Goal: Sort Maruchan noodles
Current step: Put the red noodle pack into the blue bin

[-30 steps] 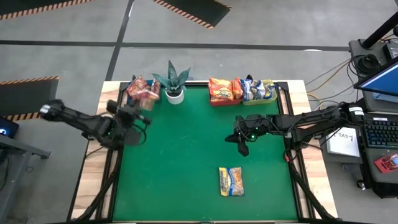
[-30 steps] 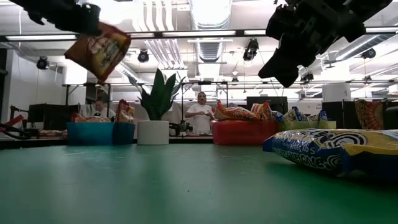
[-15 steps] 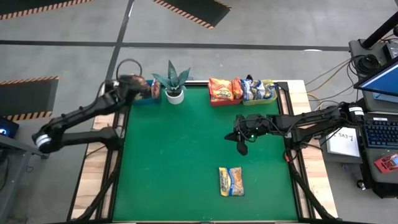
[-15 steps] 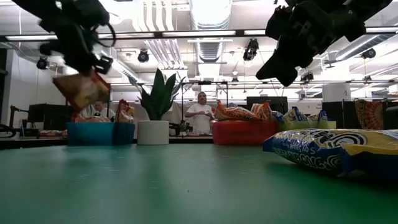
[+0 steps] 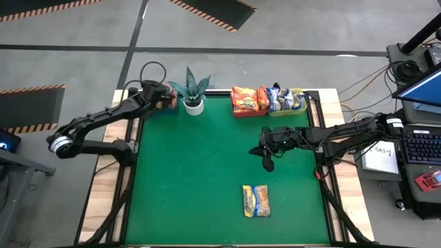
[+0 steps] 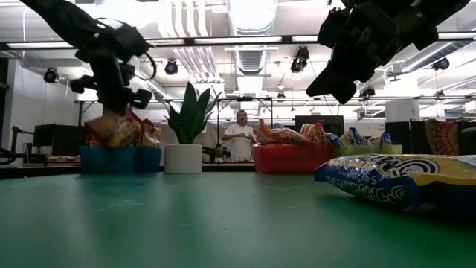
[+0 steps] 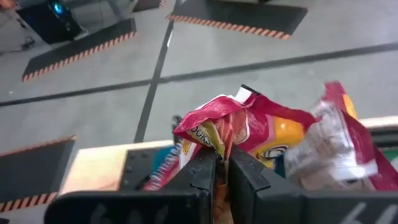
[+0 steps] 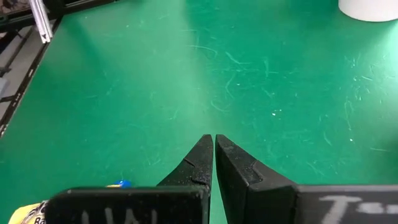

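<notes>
My left gripper (image 5: 165,98) is at the table's far left corner, over the blue bin (image 6: 119,158), shut on a red noodle packet (image 7: 249,127). More red packets (image 7: 339,134) sit in that bin. One blue-and-yellow packet (image 5: 255,200) lies flat on the green mat near the front edge. My right gripper (image 5: 269,164) hangs shut above the mat's right middle, with nothing in it (image 8: 213,140). Orange packets (image 5: 245,98) fill the red bin and blue ones (image 5: 286,98) fill the yellow-green bin at the far edge. My left gripper pinches a crumpled edge of the red packet (image 7: 222,140) between its two fingers. The fingers slant down toward the table's far edge. The packet hangs below them (image 6: 111,128), its lower part down among the other packets at the blue bin's top.
A potted plant in a white pot (image 5: 193,93) stands right beside the blue bin, close to my left gripper. A person (image 6: 239,138) stands in the room beyond the table. A desk with a keyboard and screen (image 5: 420,141) is off the right edge.
My left gripper has swung from the table's left edge toward the far edge and come down over the blue bin, staying shut on the red packet. The packet, first held high in the air, now reaches down to the bin's top.
</notes>
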Action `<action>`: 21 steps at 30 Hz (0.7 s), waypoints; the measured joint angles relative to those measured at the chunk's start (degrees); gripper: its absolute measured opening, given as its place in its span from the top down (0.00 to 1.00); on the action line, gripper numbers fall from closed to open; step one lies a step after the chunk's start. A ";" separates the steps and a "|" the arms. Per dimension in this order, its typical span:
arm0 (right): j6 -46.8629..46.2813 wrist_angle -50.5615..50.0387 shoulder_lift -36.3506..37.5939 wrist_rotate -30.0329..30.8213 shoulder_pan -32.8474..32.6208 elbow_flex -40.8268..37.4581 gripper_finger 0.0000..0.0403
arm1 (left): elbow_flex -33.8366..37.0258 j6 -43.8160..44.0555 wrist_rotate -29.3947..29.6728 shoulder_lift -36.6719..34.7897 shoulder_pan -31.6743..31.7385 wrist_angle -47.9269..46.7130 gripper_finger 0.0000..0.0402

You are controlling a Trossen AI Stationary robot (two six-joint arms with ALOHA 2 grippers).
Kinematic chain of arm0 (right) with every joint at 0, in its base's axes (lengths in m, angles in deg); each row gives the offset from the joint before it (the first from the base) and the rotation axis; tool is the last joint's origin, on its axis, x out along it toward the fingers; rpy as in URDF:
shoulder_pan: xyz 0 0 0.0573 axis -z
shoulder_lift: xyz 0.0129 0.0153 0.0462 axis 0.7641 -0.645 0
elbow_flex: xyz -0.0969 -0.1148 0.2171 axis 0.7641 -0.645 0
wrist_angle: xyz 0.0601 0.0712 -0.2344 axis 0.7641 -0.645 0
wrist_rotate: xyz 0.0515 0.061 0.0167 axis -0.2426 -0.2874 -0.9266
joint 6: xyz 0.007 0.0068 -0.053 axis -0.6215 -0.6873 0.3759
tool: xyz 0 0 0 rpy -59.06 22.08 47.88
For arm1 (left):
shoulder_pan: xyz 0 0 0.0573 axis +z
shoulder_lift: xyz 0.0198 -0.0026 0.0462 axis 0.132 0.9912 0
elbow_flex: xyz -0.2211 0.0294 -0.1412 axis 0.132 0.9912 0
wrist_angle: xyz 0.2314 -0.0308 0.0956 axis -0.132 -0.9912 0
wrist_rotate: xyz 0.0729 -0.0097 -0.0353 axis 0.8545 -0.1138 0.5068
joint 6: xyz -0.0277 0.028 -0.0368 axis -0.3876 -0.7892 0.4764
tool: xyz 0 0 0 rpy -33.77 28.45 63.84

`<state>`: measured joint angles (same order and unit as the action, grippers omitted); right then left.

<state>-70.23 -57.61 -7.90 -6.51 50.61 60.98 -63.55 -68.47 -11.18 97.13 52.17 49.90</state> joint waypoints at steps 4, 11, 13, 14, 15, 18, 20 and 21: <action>-0.02 -0.07 0.00 0.23 0.00 -0.13 0.98 | 0.00 0.78 0.06 3.89 -0.08 2.56 0.96; -0.04 -0.04 0.00 0.26 0.00 -0.15 0.98 | -0.05 2.92 0.16 8.63 -0.16 3.50 0.95; -0.02 -0.04 0.00 0.26 0.00 -0.15 0.98 | -0.05 2.95 0.15 9.19 -0.16 3.42 0.94; -0.02 -0.03 0.00 0.26 0.00 -0.15 0.98 | -0.04 2.95 0.13 9.35 -0.16 3.09 0.94; -0.02 -0.03 0.00 0.26 0.00 -0.15 0.98 | -0.05 2.98 0.11 9.42 -0.20 2.60 0.94; -0.01 -0.03 0.00 0.27 0.00 -0.15 0.98 | -0.06 3.41 0.18 9.01 -0.56 0.78 0.94; -0.02 -0.03 0.00 0.28 0.00 -0.15 0.98 | -0.07 3.44 0.19 8.36 -0.95 -0.29 0.94; 0.00 -0.03 0.00 0.28 0.00 -0.15 0.98 | -0.07 3.41 0.19 8.00 -1.18 -0.68 0.94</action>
<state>-70.23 -57.63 -7.90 -6.24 50.61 60.82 -63.61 -65.06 -10.98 105.12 51.00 49.23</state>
